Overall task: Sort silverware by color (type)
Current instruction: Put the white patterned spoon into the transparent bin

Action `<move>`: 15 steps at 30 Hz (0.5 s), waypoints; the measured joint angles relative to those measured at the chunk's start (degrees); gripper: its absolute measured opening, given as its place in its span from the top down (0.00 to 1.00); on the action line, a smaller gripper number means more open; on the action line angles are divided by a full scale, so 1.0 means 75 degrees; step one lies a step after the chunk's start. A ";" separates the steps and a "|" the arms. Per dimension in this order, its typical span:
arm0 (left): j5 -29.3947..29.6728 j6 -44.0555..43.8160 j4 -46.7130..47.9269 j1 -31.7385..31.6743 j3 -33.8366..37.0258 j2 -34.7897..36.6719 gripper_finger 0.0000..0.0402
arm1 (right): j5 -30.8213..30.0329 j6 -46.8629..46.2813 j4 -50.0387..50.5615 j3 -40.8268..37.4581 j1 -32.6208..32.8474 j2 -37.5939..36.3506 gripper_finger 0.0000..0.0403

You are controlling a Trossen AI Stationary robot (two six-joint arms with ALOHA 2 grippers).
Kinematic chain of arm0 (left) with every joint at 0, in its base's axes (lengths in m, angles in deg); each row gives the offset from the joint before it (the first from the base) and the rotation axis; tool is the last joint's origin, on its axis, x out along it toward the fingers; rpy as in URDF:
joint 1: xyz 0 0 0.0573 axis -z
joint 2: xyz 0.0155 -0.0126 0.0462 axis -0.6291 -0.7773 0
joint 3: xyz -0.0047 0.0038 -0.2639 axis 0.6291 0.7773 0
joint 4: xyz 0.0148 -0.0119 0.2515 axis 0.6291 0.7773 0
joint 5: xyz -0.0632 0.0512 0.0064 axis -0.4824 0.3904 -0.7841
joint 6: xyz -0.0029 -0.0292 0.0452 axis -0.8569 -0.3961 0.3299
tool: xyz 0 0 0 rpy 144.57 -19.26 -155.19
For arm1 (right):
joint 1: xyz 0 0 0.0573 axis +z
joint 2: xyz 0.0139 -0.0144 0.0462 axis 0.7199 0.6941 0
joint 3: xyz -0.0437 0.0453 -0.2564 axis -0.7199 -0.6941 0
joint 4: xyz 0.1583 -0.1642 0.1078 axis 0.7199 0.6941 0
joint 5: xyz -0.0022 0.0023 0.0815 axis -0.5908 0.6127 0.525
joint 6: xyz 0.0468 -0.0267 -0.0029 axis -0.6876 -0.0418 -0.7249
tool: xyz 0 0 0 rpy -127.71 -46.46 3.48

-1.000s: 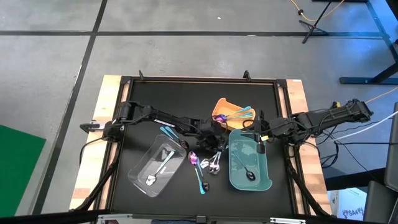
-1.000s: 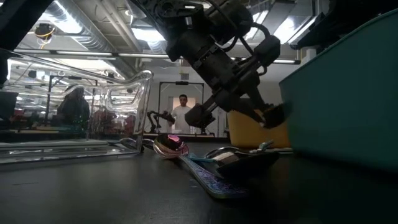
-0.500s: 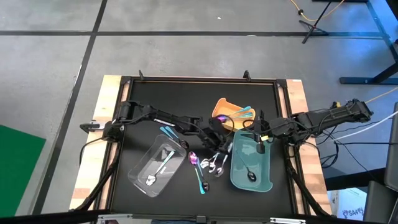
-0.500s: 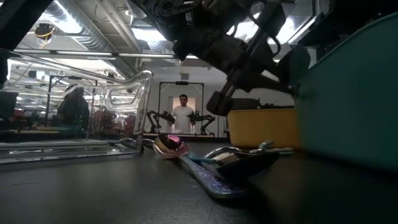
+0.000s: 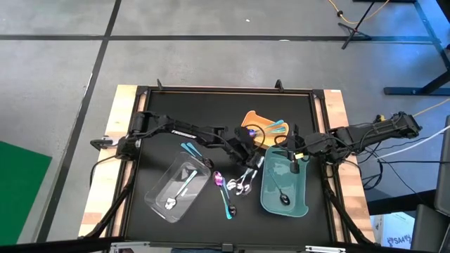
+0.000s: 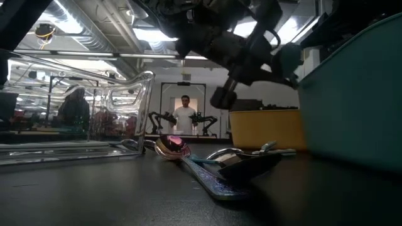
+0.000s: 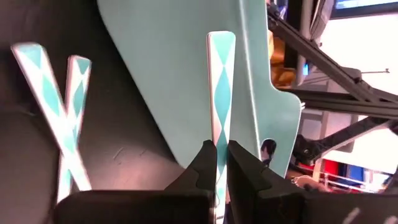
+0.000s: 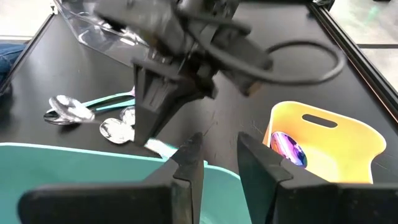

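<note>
Jaws of the left gripper (image 7: pixel 217 163) clamped on a teal-handled utensil (image 7: pixel 220 93); jaws of the right gripper (image 8: pixel 217 163) apart, holding nothing.

High view: left gripper (image 5: pixel 247 152) at table centre, just left of the teal tray (image 5: pixel 283 188), near the yellow tray (image 5: pixel 254 123). Right gripper (image 5: pixel 293 164) above the far part of the teal tray. One dark spoon (image 5: pixel 282 197) inside the teal tray. Teal-handled pieces (image 5: pixel 275 127) and an iridescent piece inside the yellow tray. Loose cluster of silver spoons (image 5: pixel 242 184) on the black table (image 5: pixel 204 105) between the clear tray (image 5: pixel 172 190) and the teal tray, with an iridescent spoon (image 5: pixel 219 178) beside them. Clear tray at near left, with a silver spoon (image 5: pixel 171 203) in it.

Low view: left gripper (image 6: pixel 251 53) raised above the table, beside the wall of the teal tray (image 6: pixel 352 94). Iridescent spoon (image 6: pixel 172 147) and silver spoons (image 6: pixel 242 156) flat on the table. Clear tray (image 6: pixel 81 107) at left, yellow tray (image 6: pixel 264 129) behind. A person (image 6: pixel 184 115) standing in the room far behind.

Left wrist view: diamond-patterned handle upright between the closed fingers (image 7: pixel 204 165), in front of the teal tray (image 7: pixel 180 74). Two further teal-handled utensils (image 7: pixel 59 112) crossed on the table.

Right wrist view: fingers (image 8: pixel 189 165) spread above the teal tray rim (image 8: pixel 74 155); left gripper (image 8: pixel 163 93) just beyond; silver spoons (image 8: pixel 93 118) on the table; yellow tray (image 8: pixel 323 134) with an iridescent piece (image 8: pixel 286 146) inside.
</note>
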 joint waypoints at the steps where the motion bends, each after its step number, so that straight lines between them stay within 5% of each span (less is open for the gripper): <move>1: 0.0012 0.0124 0.0132 -0.0031 0.0000 0.0066 0.98 | 0.0000 0.0006 0.0013 0.0000 0.0002 0.0001 0.79; 9: 0.0484 0.1247 0.1351 -0.0371 -0.0002 0.0974 0.98 | 0.0000 0.0015 -0.0012 0.0000 0.0002 0.0000 0.79; 15: 0.1245 0.2102 0.3374 -0.0422 -0.0006 0.2045 0.98 | 0.0000 0.0015 0.0006 0.0000 0.0000 0.0002 0.79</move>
